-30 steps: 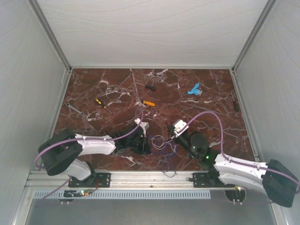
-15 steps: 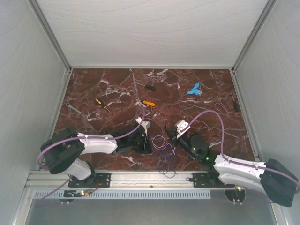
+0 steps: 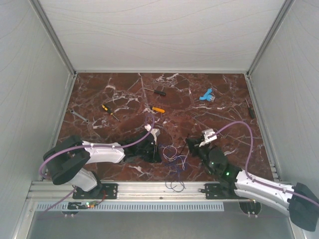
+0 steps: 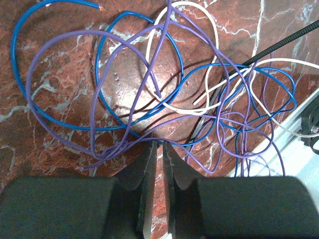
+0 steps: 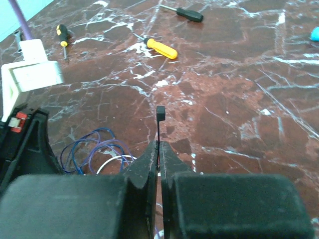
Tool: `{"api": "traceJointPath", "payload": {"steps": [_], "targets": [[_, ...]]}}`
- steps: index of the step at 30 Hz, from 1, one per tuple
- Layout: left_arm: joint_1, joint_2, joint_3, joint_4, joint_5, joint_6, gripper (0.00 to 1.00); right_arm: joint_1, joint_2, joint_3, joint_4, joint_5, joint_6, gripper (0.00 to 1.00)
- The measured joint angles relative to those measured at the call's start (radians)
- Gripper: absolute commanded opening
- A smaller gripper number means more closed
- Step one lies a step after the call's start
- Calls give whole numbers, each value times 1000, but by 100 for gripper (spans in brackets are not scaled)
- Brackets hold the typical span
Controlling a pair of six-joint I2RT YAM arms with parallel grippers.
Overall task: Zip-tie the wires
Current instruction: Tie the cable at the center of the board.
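Two arms, one red marble tabletop (image 3: 229,84). One tangle of wires (image 3: 172,152) lies near the front edge, between my two pincers. It has blue, purple and white strands looped together, and I cannot count the strands.

My left pincer (image 4: 159,145) is narrow, with only a thin slit between the tips. Purple strands run right up to the tips, but I cannot tell if any is pinched. One black ribbed strip (image 4: 259,50) crosses the loops in the left wrist view.

My right pincer (image 5: 158,144) is clamped on one black zip tie (image 5: 160,115), whose square head pokes up past the tips, just right of the tangle.

Three screwdrivers lie well apart further back: one yellow-and-black screwdriver (image 5: 62,35), one orange screwdriver (image 5: 160,49), one black screwdriver (image 5: 187,13). One blue tool (image 3: 206,95) lies back right, and one wrench (image 3: 79,117) lies at left.
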Motion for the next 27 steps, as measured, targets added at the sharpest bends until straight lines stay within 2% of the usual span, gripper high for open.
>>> {"api": "traceJointPath", "payload": {"steps": [8, 27], "targets": [[0, 8, 6, 2, 1, 5, 10, -24, -131, -51, -118, 42, 110, 0], [0, 1, 8, -6, -7, 8, 11, -23, -73, -51, -198, 103, 404, 0]]}}
